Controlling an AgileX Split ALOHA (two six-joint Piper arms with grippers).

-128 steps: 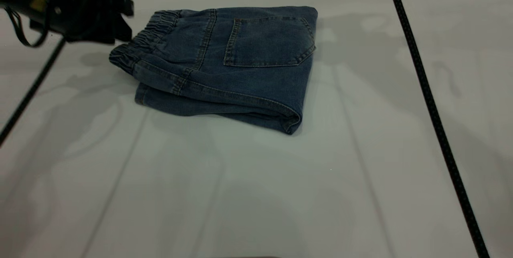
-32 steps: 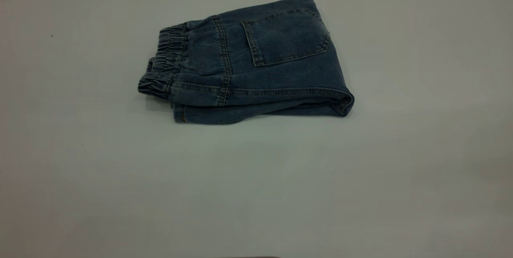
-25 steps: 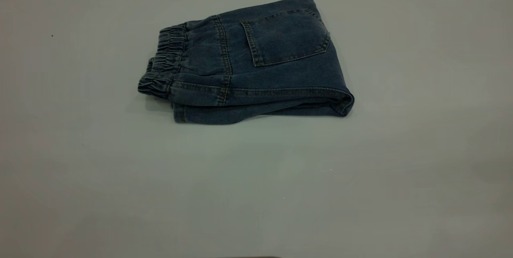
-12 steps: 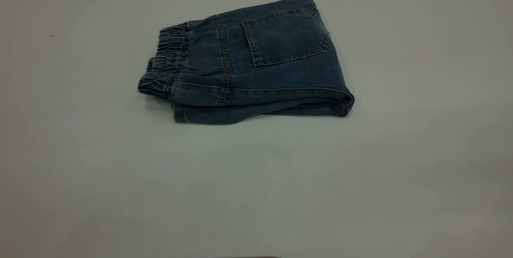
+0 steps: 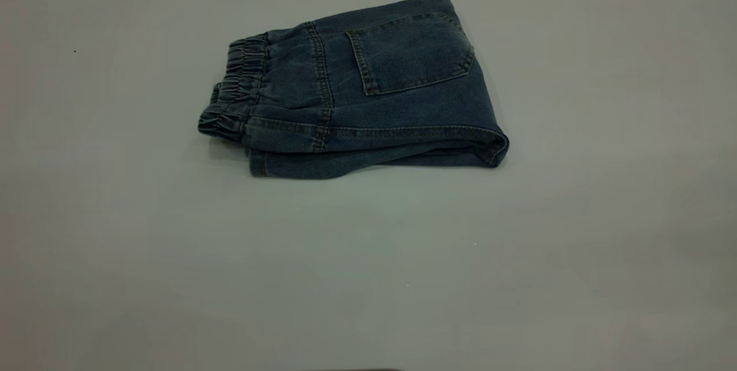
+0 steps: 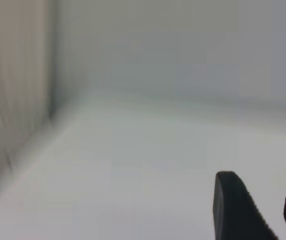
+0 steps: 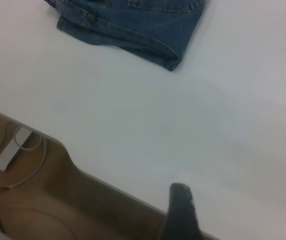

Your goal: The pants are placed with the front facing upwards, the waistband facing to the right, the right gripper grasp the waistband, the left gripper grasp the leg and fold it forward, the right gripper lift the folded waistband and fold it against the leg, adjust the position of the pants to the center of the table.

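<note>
The pants point(image 5: 357, 89) lie folded into a compact denim bundle on the table point(image 5: 368, 273), back of centre, with the patch pocket facing up. The gathered waistband point(image 5: 233, 94) points left in the exterior view. Neither arm shows there. My left gripper point(image 6: 260, 176) hangs open over bare tabletop with nothing between its fingers. My right gripper point(image 7: 243, 195) hovers near the table's edge, far from the pants point(image 7: 132, 25). One finger point(image 7: 181, 212) shows with nothing beside it, so the gripper is open.
In the right wrist view the table edge point(image 7: 82, 170) drops to a brown floor with a white power strip point(image 7: 12, 150) and cables. A wall rises beyond the table in the left wrist view.
Since five seconds ago the left gripper and both cables have left the exterior view, and the pants sit farther right and turned slightly. Nothing has moved over the last second.
</note>
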